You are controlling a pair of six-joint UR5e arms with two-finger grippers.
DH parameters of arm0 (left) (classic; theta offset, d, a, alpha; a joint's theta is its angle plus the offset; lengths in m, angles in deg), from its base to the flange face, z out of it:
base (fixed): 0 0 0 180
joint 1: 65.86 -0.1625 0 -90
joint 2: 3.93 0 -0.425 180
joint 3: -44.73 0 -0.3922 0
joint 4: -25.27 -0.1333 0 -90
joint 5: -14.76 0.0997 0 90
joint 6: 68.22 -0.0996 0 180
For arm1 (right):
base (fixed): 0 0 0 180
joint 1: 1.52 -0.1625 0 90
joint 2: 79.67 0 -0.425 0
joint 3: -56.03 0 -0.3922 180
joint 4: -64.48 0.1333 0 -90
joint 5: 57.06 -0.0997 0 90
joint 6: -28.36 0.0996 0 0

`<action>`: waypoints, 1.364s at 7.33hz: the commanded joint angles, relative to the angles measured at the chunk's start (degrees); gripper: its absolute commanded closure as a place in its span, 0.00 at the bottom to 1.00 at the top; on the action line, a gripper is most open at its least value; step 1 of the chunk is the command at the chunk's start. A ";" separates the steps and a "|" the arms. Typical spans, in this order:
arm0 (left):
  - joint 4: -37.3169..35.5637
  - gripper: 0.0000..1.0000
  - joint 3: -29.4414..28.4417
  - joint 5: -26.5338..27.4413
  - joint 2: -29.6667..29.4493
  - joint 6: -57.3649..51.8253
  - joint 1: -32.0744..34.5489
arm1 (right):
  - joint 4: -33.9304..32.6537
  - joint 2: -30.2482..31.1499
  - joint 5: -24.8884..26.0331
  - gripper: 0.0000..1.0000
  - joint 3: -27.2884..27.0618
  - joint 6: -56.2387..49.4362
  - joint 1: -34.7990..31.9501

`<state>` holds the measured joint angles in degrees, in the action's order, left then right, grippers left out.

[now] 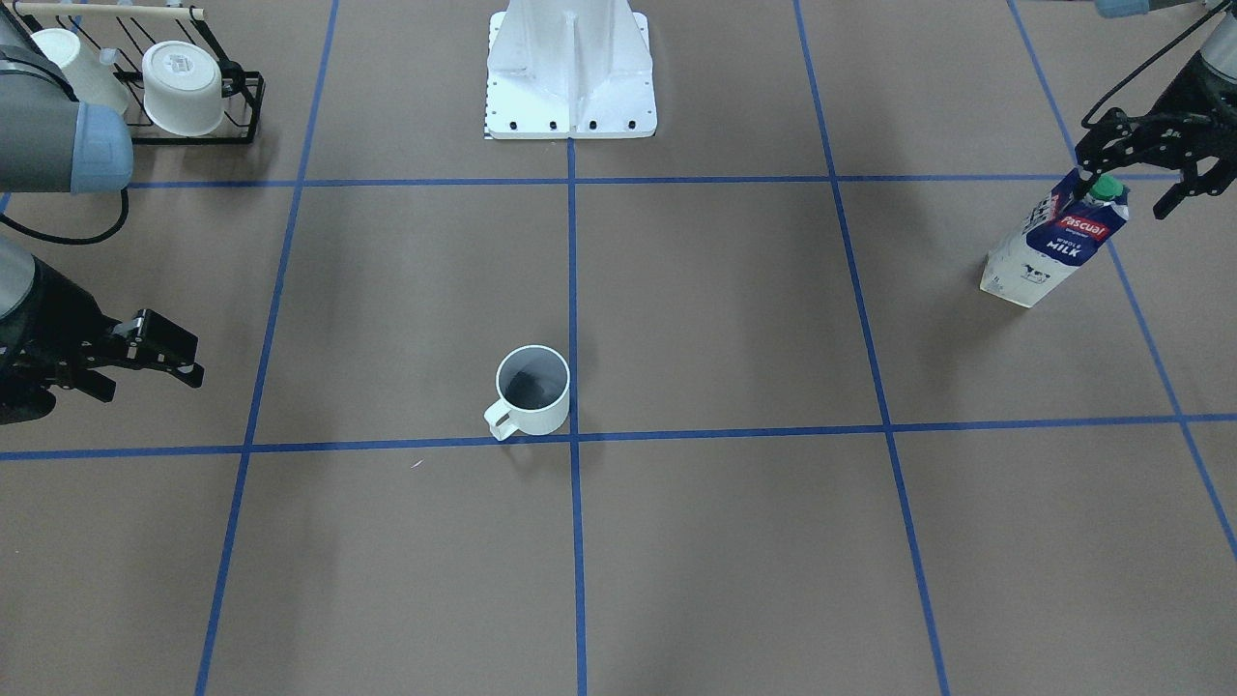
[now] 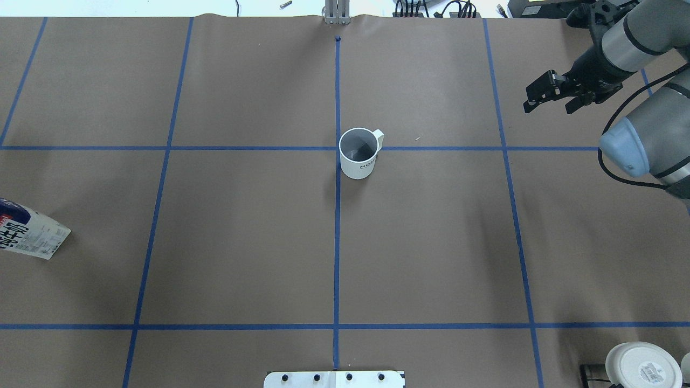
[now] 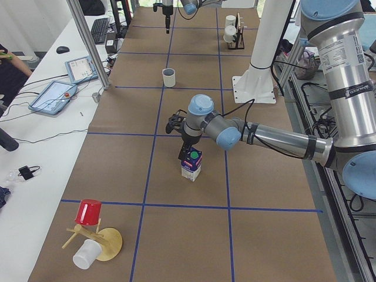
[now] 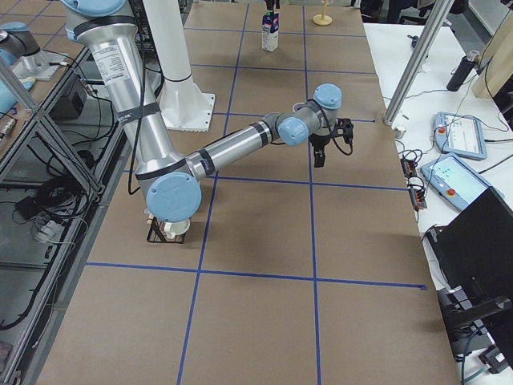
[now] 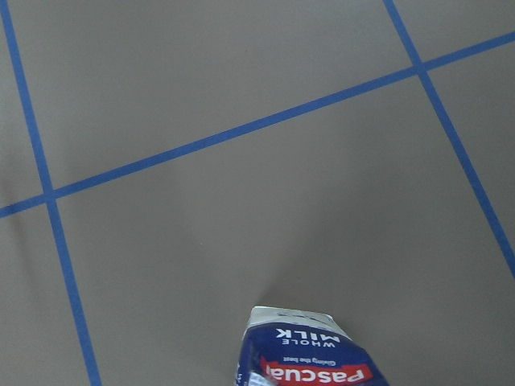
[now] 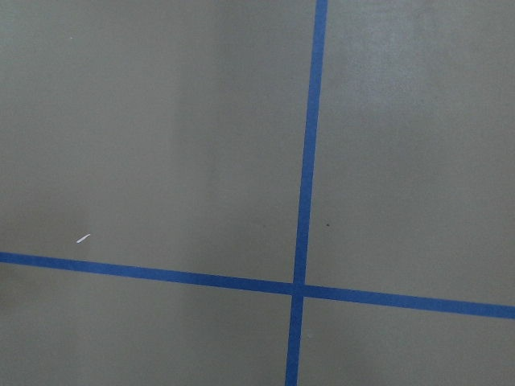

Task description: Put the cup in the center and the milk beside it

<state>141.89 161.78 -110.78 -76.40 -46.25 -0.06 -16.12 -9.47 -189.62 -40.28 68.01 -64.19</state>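
Observation:
The cup point(image 1: 532, 391), a small white mug with a loop handle and dark grey inside, stands upright right beside the center tape crossing point(image 1: 573, 437). It also shows in the overhead view point(image 2: 358, 155), touching the crossing point(image 2: 337, 148). The milk point(image 1: 1053, 242), a white and dark blue Pascual carton with a green cap, stands far out on my left side, at the overhead view's left edge point(image 2: 29, 234). My left gripper point(image 1: 1131, 186) is open, its jaws spread just above the carton's top. My right gripper point(image 2: 550, 97) is open and empty, well away from the cup.
A black wire rack point(image 1: 246, 111) with white handleless cups stands near my base point(image 1: 570, 87) on my right side. A red cup on a wooden stand point(image 3: 89, 212) sits at the table's left end. Blue tape lines grid the brown paper.

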 commanded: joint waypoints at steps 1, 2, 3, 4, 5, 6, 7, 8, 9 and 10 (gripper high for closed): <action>0.36 0.02 -1.12 0.12 -0.03 0.27 -0.32 | 0.00 0.12 0.11 0.00 -0.02 -0.01 0.18; 0.27 0.02 -1.30 0.04 -0.04 0.35 -0.58 | 0.00 0.12 0.11 0.00 -0.02 -0.01 0.27; 0.45 0.02 -1.30 0.04 -0.12 0.35 -1.11 | -0.09 0.12 0.20 0.00 -0.02 -0.01 0.36; 0.45 0.02 -1.30 0.04 -0.12 0.35 -1.37 | -0.35 0.03 0.28 0.00 -0.02 0.08 0.53; 0.36 0.02 -1.30 0.12 -0.30 0.35 -2.33 | -0.35 0.12 0.28 0.00 -0.02 0.08 0.62; 0.36 0.02 -1.39 0.12 -0.39 0.35 -2.87 | -0.35 0.12 0.28 0.00 -0.02 0.08 0.62; 0.36 0.02 -1.56 0.12 -0.39 0.35 -3.31 | -0.35 0.12 0.28 0.00 -0.02 0.08 0.62; 0.36 0.02 -2.00 0.12 -0.56 0.35 -3.40 | -0.44 0.12 0.28 0.00 -0.02 0.08 0.62; 0.36 0.02 -2.61 0.04 -0.65 0.27 -3.40 | -0.44 0.12 0.20 0.00 -0.02 -0.01 0.54; 0.27 0.03 -2.62 0.04 -0.74 0.27 -3.49 | -0.53 0.12 0.20 0.00 -0.02 0.08 0.71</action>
<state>142.23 159.43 -110.72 -77.02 -45.95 -3.43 -16.56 -9.35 -189.39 -40.30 68.04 -63.57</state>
